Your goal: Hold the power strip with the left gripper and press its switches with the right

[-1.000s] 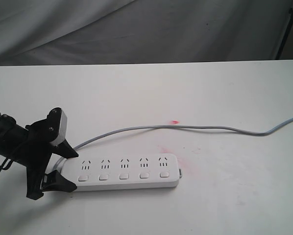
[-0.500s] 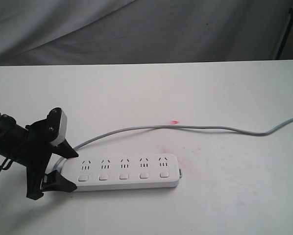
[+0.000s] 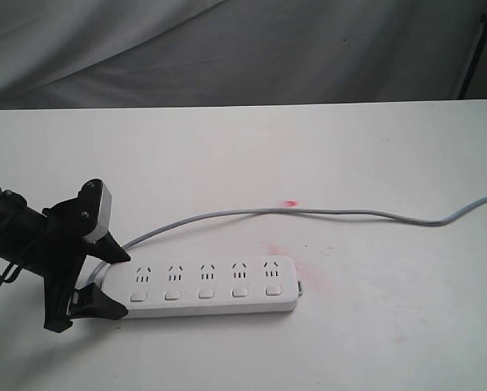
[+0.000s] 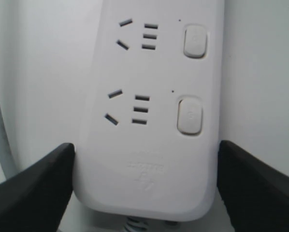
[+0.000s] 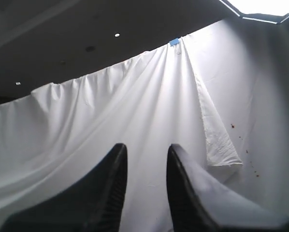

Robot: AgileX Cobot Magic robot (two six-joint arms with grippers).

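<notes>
The left gripper (image 3: 113, 279), a black two-fingered claw with pointed tips and a small silver-grey block, is clenched on one rounded end of the power strip (image 3: 211, 285), a long white plastic bar; in the left wrist view its two black fingers (image 4: 38, 188) press against the bar's two long sides, with the end of the bar filling the space between them. That view also shows the two nearest socket sets, each beside a small white rounded-rectangle switch (image 4: 190, 116). In the exterior view the bar lies flat on the white table (image 3: 227, 155), towards the front and left of the middle, its length running left to right; five switches (image 3: 204, 293) sit in a row along its near edge, with the dark socket slots just behind them. The thin grey cord (image 3: 341, 212) leaves the gripped end, curves back behind the bar and runs across the table to its right edge. A faint pink smear (image 3: 280, 248) marks the table just behind the bar's right end; a small red spot (image 3: 290, 202) lies farther back, beside the cord.

The right gripper (image 5: 145, 150), a black two-fingered claw seen only in its own wrist view, has its fingers slightly parted with nothing between them; it points at a draped white cloth (image 5: 135, 111), well apart from the bar.
</notes>
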